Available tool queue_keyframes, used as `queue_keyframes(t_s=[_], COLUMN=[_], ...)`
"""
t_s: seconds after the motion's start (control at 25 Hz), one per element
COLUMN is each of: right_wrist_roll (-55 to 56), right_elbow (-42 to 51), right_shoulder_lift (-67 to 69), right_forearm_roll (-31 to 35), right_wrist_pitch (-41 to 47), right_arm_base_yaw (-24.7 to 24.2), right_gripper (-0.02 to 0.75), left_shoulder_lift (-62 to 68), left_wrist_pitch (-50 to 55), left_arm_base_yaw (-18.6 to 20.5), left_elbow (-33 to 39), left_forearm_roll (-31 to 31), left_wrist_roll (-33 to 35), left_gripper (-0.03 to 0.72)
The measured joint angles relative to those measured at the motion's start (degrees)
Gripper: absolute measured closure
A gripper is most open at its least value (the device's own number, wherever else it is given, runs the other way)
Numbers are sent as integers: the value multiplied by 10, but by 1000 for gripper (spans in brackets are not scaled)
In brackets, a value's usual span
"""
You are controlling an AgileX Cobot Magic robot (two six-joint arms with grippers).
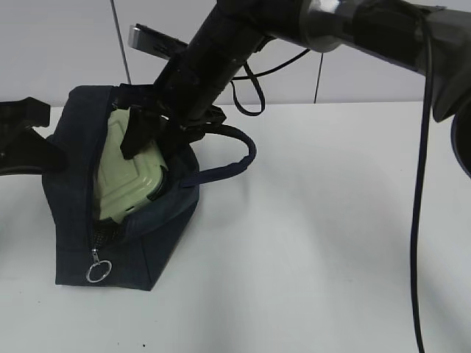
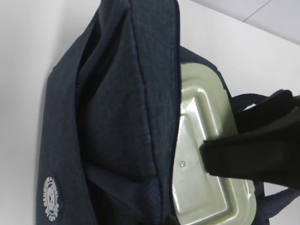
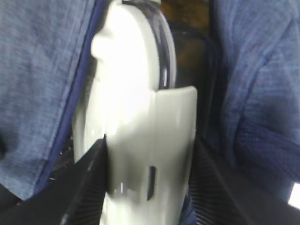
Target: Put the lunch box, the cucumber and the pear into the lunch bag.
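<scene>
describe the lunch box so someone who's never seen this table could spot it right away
On the white table stands a dark navy lunch bag, its top unzipped. The lunch box sits on edge in that opening, half in, with the right gripper clamped on it. Its pale sage-green lid is the only light, hard thing against the dark fabric.

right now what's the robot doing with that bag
The right gripper is clamped on the pale green-lidded lunch box, which stands on edge halfway inside the open top of the dark navy fabric lunch bag on the white table. The left arm sits at the bag's far-left side; its gripper is shut. No cucumber or pear is in view.
</scene>
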Motion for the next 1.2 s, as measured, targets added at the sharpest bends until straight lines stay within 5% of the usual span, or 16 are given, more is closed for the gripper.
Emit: queue_keyframes(t_s=[0.4,0.64,0.96,1.2], right_wrist_roll=[-13,-15,21,32], right_elbow=[0,-18,-100,-100], right_shoulder_lift=[0,0,0,-1], right_forearm_roll=[40,37,-87,-100], right_wrist_pitch=[-30,-12,13,18], right_arm_base_yaw=[-1,-11,-22,-20], right_gripper=[174,171,186,226], left_shoulder_lift=[0,0,1,1], left_wrist_pitch=[-2,3,5,6], left_arm_base_yaw=[0,0,0,0], left_elbow=[0,0,0,0], left_forearm_roll=[1,2,2,2], left_wrist_roll=[0,0,0,0], left_gripper=[703,703,703,703])
